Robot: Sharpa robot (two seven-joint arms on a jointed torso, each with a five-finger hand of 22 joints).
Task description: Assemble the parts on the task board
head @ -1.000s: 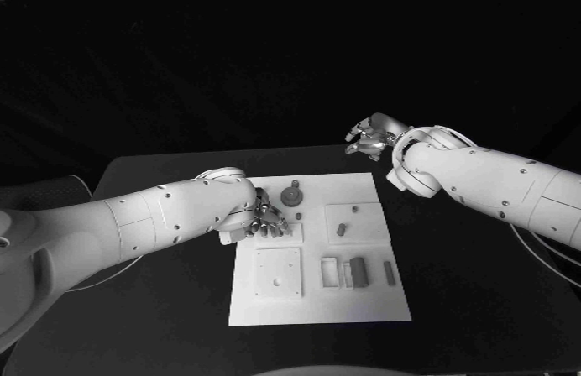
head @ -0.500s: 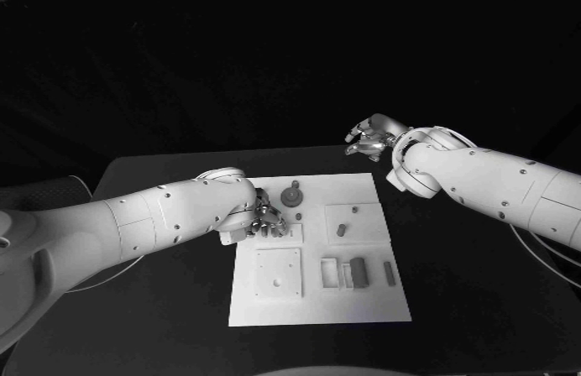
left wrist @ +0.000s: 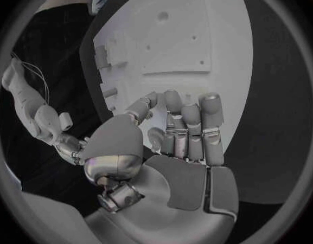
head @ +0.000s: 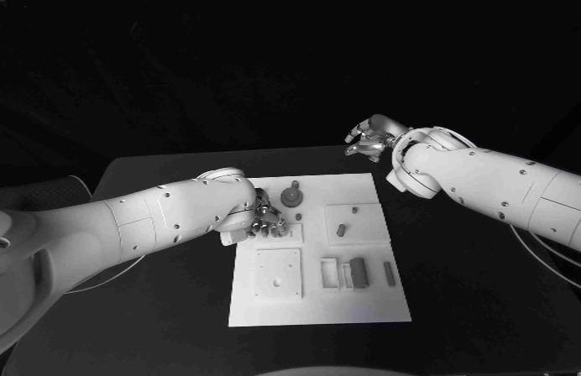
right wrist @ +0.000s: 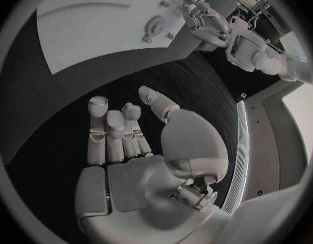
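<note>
— Where are your hands right now?

— My left robot hand (head: 269, 219) is low over the upper left part of the task board (head: 317, 309), which lies in the middle of the black table (head: 472, 309). My right robot hand (head: 369, 138) is raised beyond the board's far right corner, well apart from it.

— Holding anything?

— Nothing in the right; my wrist camera shows its fingers (right wrist: 105, 133) loosely spread over bare table. On the left, the fingers (left wrist: 190, 130) are bent inward above the board, and I cannot tell whether they grip a part.

— And the parts?

— A round part (head: 292, 196) stands near the board's far edge, just beside my left robot hand. A small peg (head: 342, 228) sits in the square plate to its right. Nearer me lie a dark block (head: 358, 268) and a thin bar (head: 389, 273), right of a larger square plate (head: 277, 273).
</note>
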